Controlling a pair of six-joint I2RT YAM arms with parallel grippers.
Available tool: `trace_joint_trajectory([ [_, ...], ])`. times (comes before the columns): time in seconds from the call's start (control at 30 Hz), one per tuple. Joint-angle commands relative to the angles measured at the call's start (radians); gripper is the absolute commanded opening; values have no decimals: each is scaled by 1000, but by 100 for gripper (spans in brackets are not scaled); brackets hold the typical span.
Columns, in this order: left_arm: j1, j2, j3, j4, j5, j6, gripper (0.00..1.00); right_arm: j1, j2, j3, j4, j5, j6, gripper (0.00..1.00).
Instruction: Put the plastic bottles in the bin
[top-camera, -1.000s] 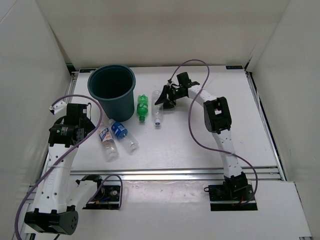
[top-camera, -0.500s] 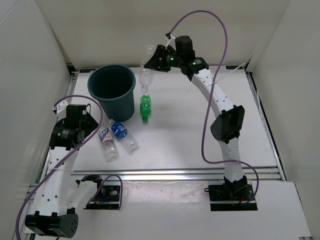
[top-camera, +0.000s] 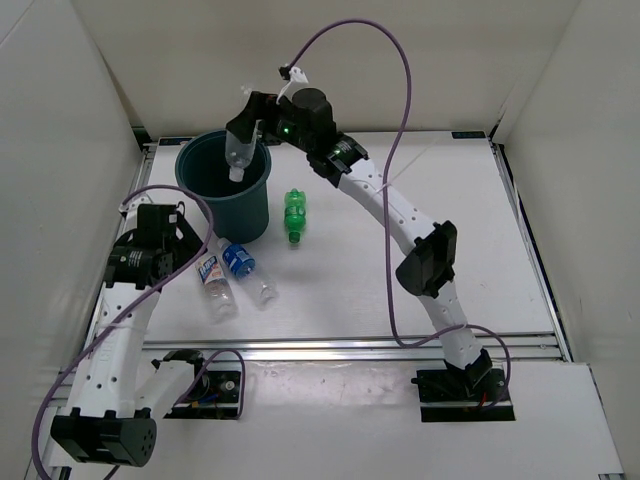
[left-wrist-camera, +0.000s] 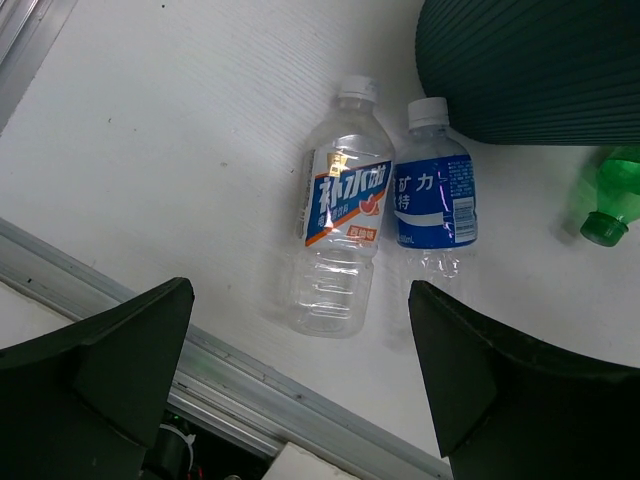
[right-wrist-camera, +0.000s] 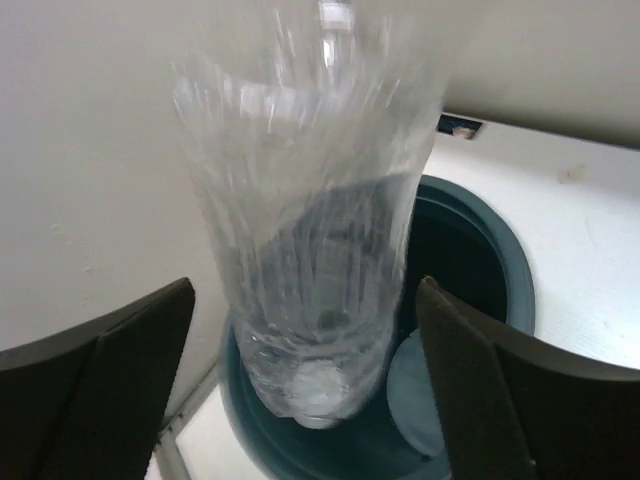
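A clear plastic bottle (top-camera: 238, 152) (right-wrist-camera: 310, 200) hangs cap-down and blurred over the mouth of the dark teal bin (top-camera: 192, 165) (right-wrist-camera: 518, 265). My right gripper (top-camera: 243, 118) (right-wrist-camera: 305, 290) is open around it, with a gap between each finger and the bottle. The green bottle (top-camera: 293, 215) (left-wrist-camera: 612, 195) lies right of the bin. A white-label bottle (top-camera: 213, 280) (left-wrist-camera: 340, 210) and a blue-label bottle (top-camera: 240, 262) (left-wrist-camera: 432, 200) lie side by side in front of the bin (left-wrist-camera: 540, 70). My left gripper (top-camera: 172, 243) (left-wrist-camera: 300, 300) hovers open above them, holding nothing.
White walls enclose the table on the left, back and right. A metal rail (top-camera: 350, 347) (left-wrist-camera: 120, 300) runs along the near edge. Purple cables loop above both arms.
The right arm lifted the clear bottle off the table and swung it left over the bin, then its jaws opened off the bottle. The left arm barely shifted.
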Motion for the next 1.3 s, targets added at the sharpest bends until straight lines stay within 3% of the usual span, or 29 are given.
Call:
trace_joint_trajectory([
  [0.0, 4, 0, 45, 29, 19, 22, 100, -8, 22, 14, 33, 57, -74, 100],
  [0.17, 4, -11, 44, 29, 19, 9, 100, -8, -120, -49, -12, 176, -203, 100],
  [0.33, 4, -51, 7, 29, -18, -31, 100, -123, -292, -297, -131, 383, -141, 100],
  [0.47, 4, -62, -13, 29, -36, -54, 100, -247, -293, -472, -208, 175, -61, 100],
  [0.73, 4, -40, -35, 57, -30, -4, 100, -292, 35, -321, -355, -153, -1, 100],
  [1.03, 4, 32, -3, 37, -30, 7, 100, -292, 171, -321, -295, -257, 30, 100],
  [1.27, 4, 89, 74, -20, -17, -13, 100, -258, 295, -230, -220, -350, 103, 100],
])
